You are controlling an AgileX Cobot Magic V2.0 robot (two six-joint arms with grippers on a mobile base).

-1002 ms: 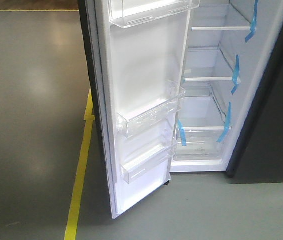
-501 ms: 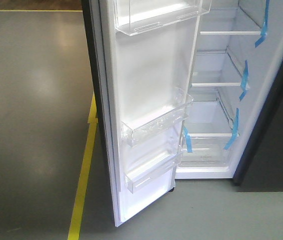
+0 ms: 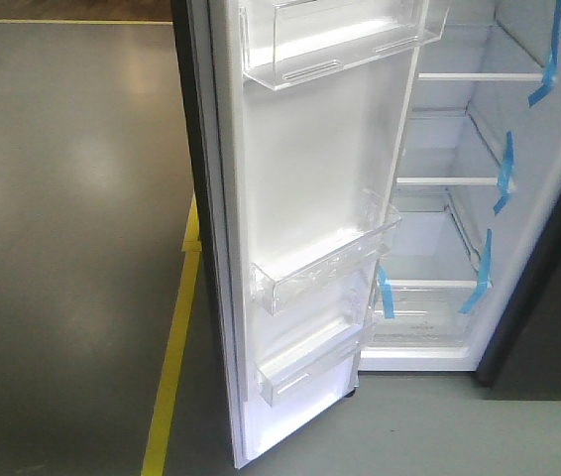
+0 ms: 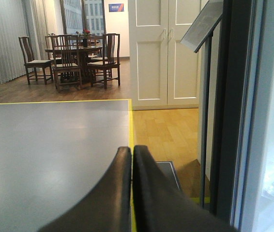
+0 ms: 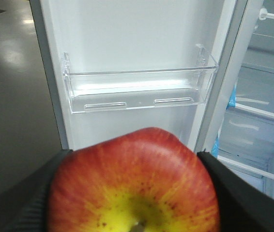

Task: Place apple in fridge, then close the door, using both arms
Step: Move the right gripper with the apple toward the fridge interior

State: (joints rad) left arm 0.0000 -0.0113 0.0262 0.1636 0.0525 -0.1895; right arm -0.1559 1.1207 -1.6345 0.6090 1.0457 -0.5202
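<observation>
Grey floor (image 3: 62, 248) lay beside the fridge (image 3: 439, 238), its door (image 3: 310, 198) standing open. Ahead of the right pincer (image 5: 133, 200), which clamped the apple (image 5: 132, 169) between its fingers, sat a clear door bin (image 5: 137, 89); the left pincer (image 4: 131, 162) had both fingers pressed together.

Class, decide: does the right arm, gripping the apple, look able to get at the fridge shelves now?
Probably yes. The door stands open and nothing shows before the fridge shelves; the right gripper, shut on the apple, faces a door bin, so it must swing right.
</observation>
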